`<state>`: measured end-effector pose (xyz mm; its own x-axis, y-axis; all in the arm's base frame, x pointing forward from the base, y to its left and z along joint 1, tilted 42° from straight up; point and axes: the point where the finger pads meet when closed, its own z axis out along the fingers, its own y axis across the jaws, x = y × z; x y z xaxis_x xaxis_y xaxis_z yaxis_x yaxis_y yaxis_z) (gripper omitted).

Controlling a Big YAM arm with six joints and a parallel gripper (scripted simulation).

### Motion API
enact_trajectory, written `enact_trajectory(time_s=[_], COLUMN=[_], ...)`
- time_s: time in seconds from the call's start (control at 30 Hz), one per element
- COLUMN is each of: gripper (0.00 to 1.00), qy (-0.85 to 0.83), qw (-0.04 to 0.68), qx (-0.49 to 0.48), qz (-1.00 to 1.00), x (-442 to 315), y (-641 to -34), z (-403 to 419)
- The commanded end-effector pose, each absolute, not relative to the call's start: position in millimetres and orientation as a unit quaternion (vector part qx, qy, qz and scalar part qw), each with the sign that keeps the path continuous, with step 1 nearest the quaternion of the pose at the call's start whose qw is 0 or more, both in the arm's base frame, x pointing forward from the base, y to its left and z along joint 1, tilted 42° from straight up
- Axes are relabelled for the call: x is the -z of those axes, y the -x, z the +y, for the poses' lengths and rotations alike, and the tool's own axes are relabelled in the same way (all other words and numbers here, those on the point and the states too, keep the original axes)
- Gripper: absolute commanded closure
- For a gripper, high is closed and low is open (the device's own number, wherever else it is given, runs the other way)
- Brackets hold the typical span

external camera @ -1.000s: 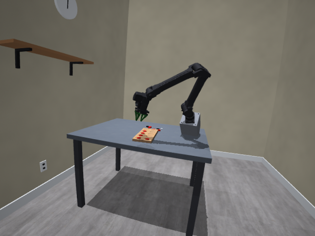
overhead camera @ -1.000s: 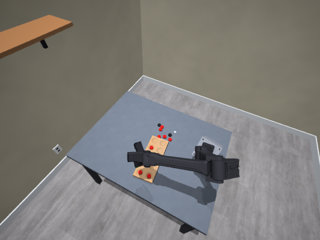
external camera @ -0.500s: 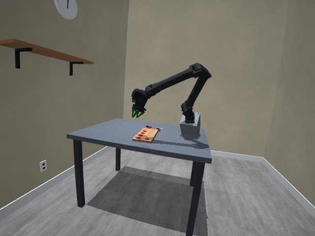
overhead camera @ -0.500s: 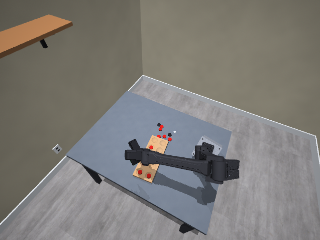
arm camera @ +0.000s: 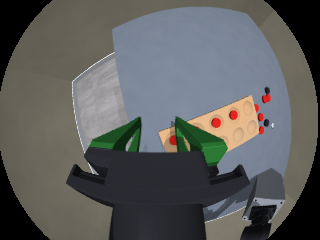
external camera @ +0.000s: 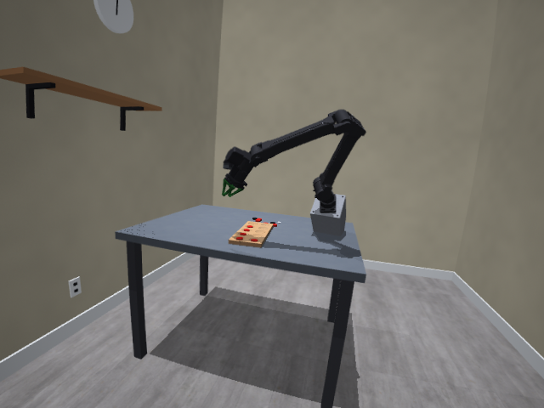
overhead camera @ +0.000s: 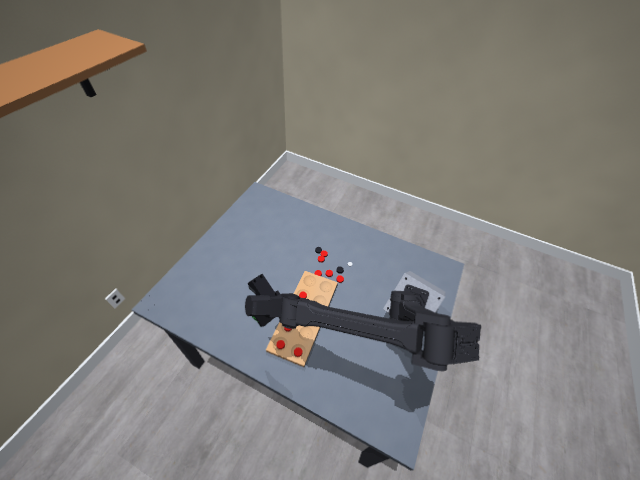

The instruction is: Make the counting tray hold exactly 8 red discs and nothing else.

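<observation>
The top view looks steeply down from high above the rectangular blue-grey table [overhead camera: 222, 232] [external camera: 197, 228] [arm camera: 170, 60]. The exterior view stands farther back, facing the table's long side from slightly above. The wrist view looks past green gripper fingers close by. All three share the oblong light-wood tray [overhead camera: 311, 276] [external camera: 232, 241] [arm camera: 240, 107].

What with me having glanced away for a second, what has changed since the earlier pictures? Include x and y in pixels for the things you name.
The open gripper [overhead camera: 255, 318] [external camera: 226, 195] [arm camera: 158, 120] has moved left and slightly up in the exterior view, swinging outward from the tray [overhead camera: 316, 287] [external camera: 256, 235] [arm camera: 245, 122]. Nothing was visibly picked up or released. The tray and loose discs [overhead camera: 329, 273] [external camera: 257, 219] [arm camera: 261, 117] look unchanged.
</observation>
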<state>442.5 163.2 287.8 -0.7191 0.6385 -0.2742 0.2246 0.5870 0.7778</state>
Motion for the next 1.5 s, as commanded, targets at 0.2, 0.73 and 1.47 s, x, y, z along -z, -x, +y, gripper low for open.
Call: enact_trajectory(time_s=[0.2, 0.73, 1.47], gripper=[0.54, 0.54, 0.54], qy=[-0.21, -0.181, -0.135], qw=[0.357, 0.387, 0.46], qx=[-0.374, -0.357, -0.31], qz=[0.83, 0.831, 0.821], x=[-338, -341, -357], y=[-467, -470, -487], z=[148, 147, 125])
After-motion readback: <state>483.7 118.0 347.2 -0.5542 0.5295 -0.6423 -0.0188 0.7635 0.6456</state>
